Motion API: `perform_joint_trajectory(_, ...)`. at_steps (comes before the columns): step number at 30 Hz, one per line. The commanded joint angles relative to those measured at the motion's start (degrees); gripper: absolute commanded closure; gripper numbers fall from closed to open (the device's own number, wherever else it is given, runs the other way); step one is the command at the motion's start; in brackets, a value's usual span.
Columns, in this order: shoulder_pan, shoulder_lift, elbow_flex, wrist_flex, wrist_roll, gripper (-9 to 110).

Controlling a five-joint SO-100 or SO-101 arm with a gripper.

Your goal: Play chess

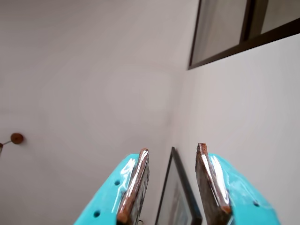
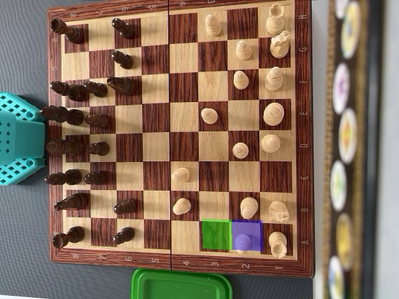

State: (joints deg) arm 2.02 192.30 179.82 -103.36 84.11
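Grey tabletop [image 2: 25, 261] under a wooden chessboard [image 2: 177, 265] filling most of the overhead view. Dark pieces [image 2: 75, 115] crowded along the left columns of the frame, standing upright on their squares. Light pieces [image 2: 272, 114] spread over the right half, with two pawns [image 2: 181, 175] advanced to near the board's centre line. Green-tinted square [image 2: 216, 235] at lower centre-right, empty. Purple-tinted square [image 2: 247, 235] just right of it, holding a light pawn [image 2: 244, 240]. Green lid [image 2: 181, 285] touching the board's bottom edge, cut off by the frame. Teal arm base [image 2: 19, 138] at the left edge, just beside the dark back rank, clear of the board. Patterned strip with round discs [image 2: 341, 143] running down the right side, blurred, well apart from the pieces.

Wrist view pointed up and away from the board: pale wall [image 1: 84, 70] filling the left and centre, dark-framed window [image 1: 243, 28] in the upper right, corner of a framed picture [image 1: 176, 197] at bottom centre, small brown knob [image 1: 17, 138] at the left edge. Gripper [image 1: 172, 152] rising from the bottom edge, teal fingers [image 1: 126, 187] with brown pads, spread apart and holding nothing, wall and picture frame showing through the gap. No chess piece visible in this view.
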Motion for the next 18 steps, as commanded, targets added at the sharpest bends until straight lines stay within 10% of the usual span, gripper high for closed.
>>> perform_joint_trajectory(1,0.00,-0.44,1.23,0.00,0.26,86)
perform_joint_trajectory(18,0.18,-0.44,1.23,0.00,-0.26,86)
